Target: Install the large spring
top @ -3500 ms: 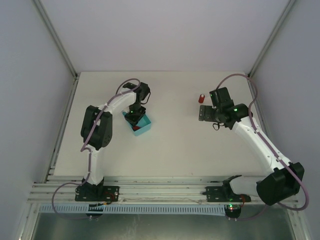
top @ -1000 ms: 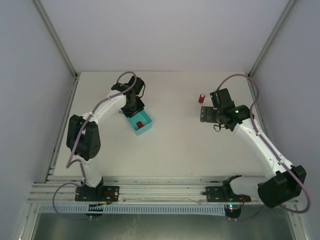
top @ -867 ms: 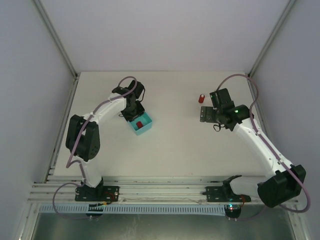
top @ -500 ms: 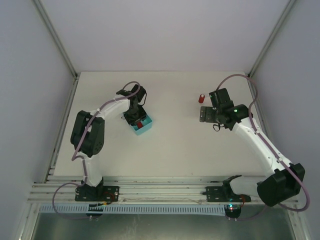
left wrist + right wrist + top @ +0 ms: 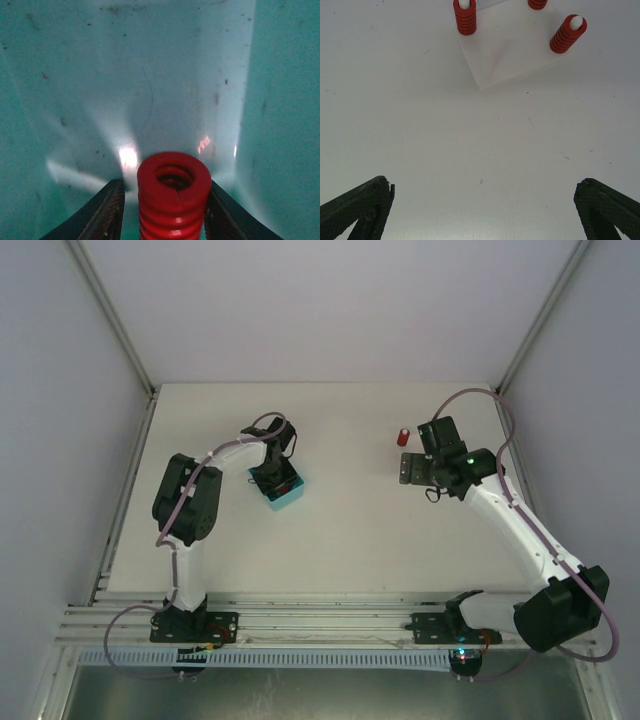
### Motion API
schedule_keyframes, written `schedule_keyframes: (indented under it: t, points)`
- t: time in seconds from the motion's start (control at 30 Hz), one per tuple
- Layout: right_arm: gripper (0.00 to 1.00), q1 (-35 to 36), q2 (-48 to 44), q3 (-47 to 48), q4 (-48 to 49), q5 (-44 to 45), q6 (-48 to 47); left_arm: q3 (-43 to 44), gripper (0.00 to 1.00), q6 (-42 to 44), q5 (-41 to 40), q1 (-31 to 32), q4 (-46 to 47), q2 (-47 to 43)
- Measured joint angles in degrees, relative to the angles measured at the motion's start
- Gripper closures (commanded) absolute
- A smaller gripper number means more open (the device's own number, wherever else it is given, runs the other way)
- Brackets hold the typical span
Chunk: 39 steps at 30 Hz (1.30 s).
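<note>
**A:** Left gripper (image 5: 164,184) is down inside the bin (image 5: 150,75), with fingers (image 5: 107,215) on either side of the spring (image 5: 174,200). The spring stands upright on the bin floor, close to one wall. Jaws apart, I'd say: one pad looks pressed against the coils, and a sliver of teal shows on the other side.

**B:** And the right gripper (image 5: 482,186)?

**A:** Spread wide and empty, hovering short of the plate (image 5: 510,55), which sits across the table, well apart from the bin. The plate carries fitted springs (image 5: 465,17). Two show white pegs (image 5: 576,21) through them, and a third is cut off at the frame edge.

**B:** What worries you?

**A:** An uneven close. If one pad lands first, it could tip the spring or shove it into the wall, and round coils slip easily. If the grip is off-centre, I'd expect the spring to hang crooked and miss its peg.

**B:** And the wall itself?

**A:** It's tight on that side. A finger could snag it on the lift and drag the whole bin along.
</note>
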State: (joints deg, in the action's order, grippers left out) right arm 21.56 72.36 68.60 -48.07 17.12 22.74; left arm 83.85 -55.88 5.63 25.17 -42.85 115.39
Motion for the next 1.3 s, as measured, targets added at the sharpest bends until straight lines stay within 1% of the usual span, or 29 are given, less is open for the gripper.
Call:
schedule_keyframes:
  t: [0.17, 0.27, 0.4, 0.53, 0.77, 0.9, 1.07, 1.13, 1.2, 1.23, 1.3]
  points:
    - [0.00, 0.00, 0.00, 0.00, -0.02, 0.35, -0.02, -0.07, 0.56, 0.59, -0.63, 0.00, 0.81, 1.22]
    - [0.00, 0.00, -0.02, 0.00, -0.02, 0.42, -0.02, 0.00, 0.59, 0.79, -0.85, -0.04, 0.81, 1.29]
    - [0.00, 0.00, 0.00, 0.00, -0.02, 0.42, 0.00, 0.00, 0.66, 1.22, -1.57, -0.04, 0.76, 1.29]
    - [0.00, 0.00, 0.00, 0.00, -0.02, 0.44, -0.02, 0.00, 0.76, 2.27, -2.19, 0.00, 0.83, 1.18]
    - [0.00, 0.00, 0.17, 0.68, -0.26, 0.20, 0.02, 0.70, 0.82, 5.03, -5.07, -0.04, -0.02, 0.22]
    - [0.00, 0.00, 0.61, 2.47, -0.72, -0.83, 0.15, 2.54, 0.85, 8.09, -7.30, -0.11, -1.07, -3.56]
    - [0.00, 0.00, 1.64, 6.45, -2.69, -3.65, 0.68, 4.07, 0.90, 13.88, -9.55, -0.02, 0.39, -11.06]
    - [0.00, 0.00, 2.58, 8.87, -3.78, -5.38, 1.09, 4.02, 0.93, 17.16, -10.19, 0.09, 2.08, -14.01]
    - [0.01, 0.00, 3.98, 11.78, -5.07, -7.74, 1.36, 3.50, 0.93, 21.05, -10.40, 0.37, 4.85, -16.52]
    - [0.01, 0.00, 4.74, 13.25, -5.81, -8.94, 1.49, 2.73, 0.97, 23.19, -10.40, 0.57, 6.69, -17.81]
    - [0.02, 0.00, 6.75, 16.98, -7.04, -12.39, 1.77, 0.07, 0.98, 27.78, -9.68, 1.11, 11.06, -20.72]
